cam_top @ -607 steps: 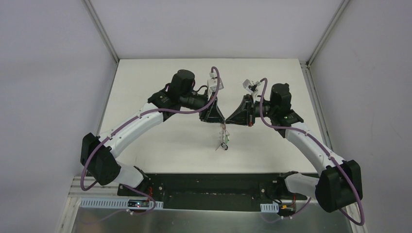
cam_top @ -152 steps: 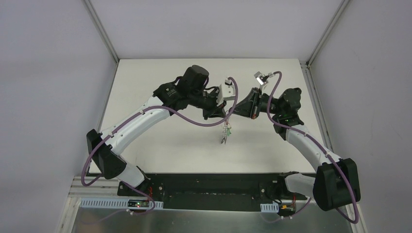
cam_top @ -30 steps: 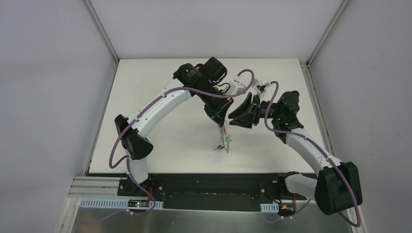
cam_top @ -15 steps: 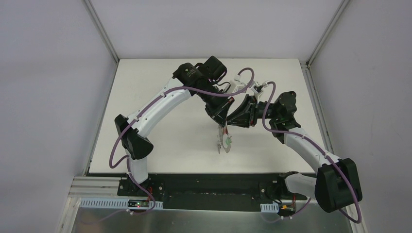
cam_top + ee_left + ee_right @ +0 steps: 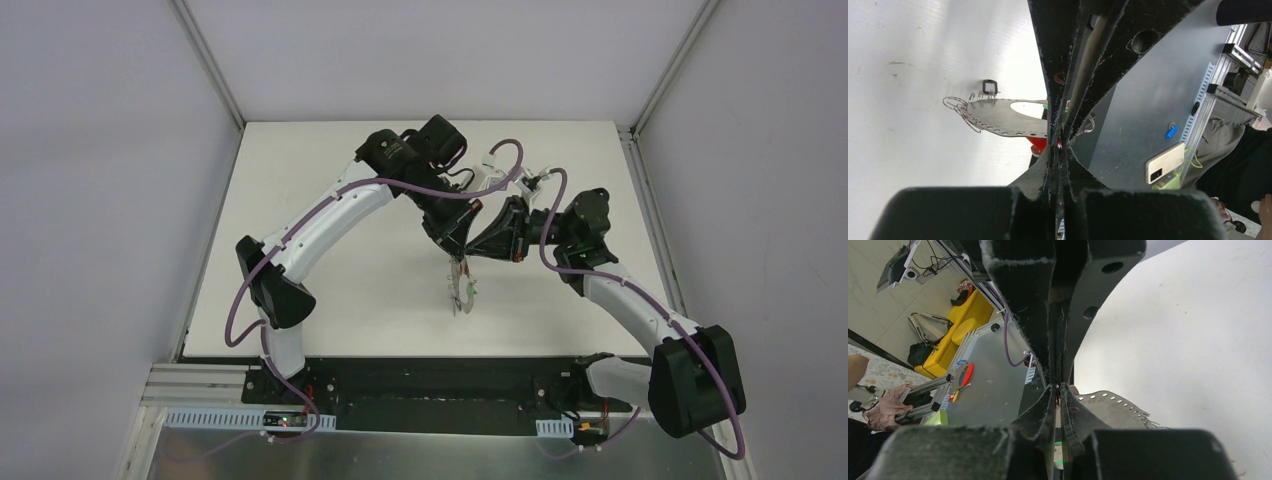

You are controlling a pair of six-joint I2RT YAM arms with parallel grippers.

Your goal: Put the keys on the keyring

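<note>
Top: left gripper [image 5: 461, 254] and right gripper [image 5: 472, 254] meet tip to tip above the white table [image 5: 334, 161]. The thin flat grey metal keyring [image 5: 460, 292] hangs just below the tips.
Left wrist: left gripper is pinched tight on the keyring's edge. The ring's rim has a row of holes. Black plastic key head [image 5: 990, 86] sits at its far rim, red plastic key head [image 5: 1038, 145] beside the fingers.
Right wrist: right gripper is narrowed to a slit, keyring just beside its fingers. Can't tell if it grips anything.
</note>
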